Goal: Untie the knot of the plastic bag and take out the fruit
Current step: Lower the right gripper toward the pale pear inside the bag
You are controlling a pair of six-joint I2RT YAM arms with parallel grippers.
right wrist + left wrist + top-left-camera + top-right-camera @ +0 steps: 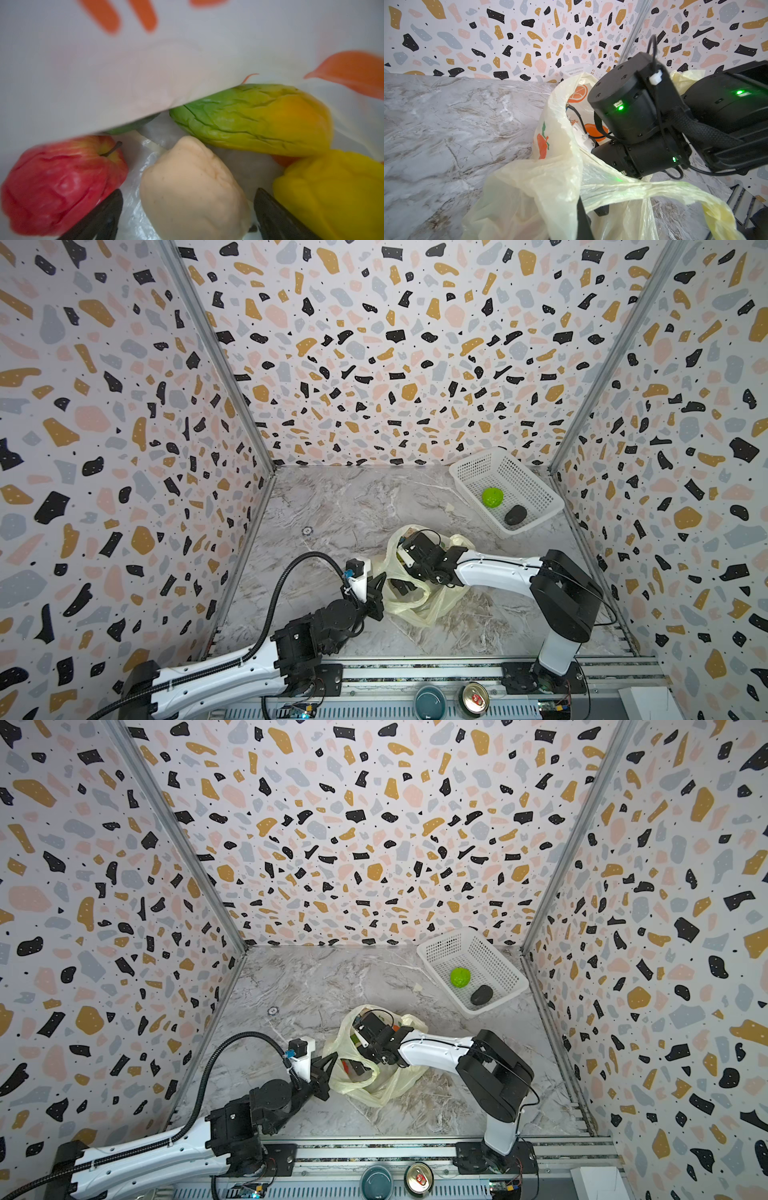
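One cream fruit (193, 182) sits btwn right tool (188, 193) jaws.

A white basket (468, 471) sits in the marble table's (332, 506) far right corner. A teal bowl (430, 702) and a can (475, 698) stand on the front rail.
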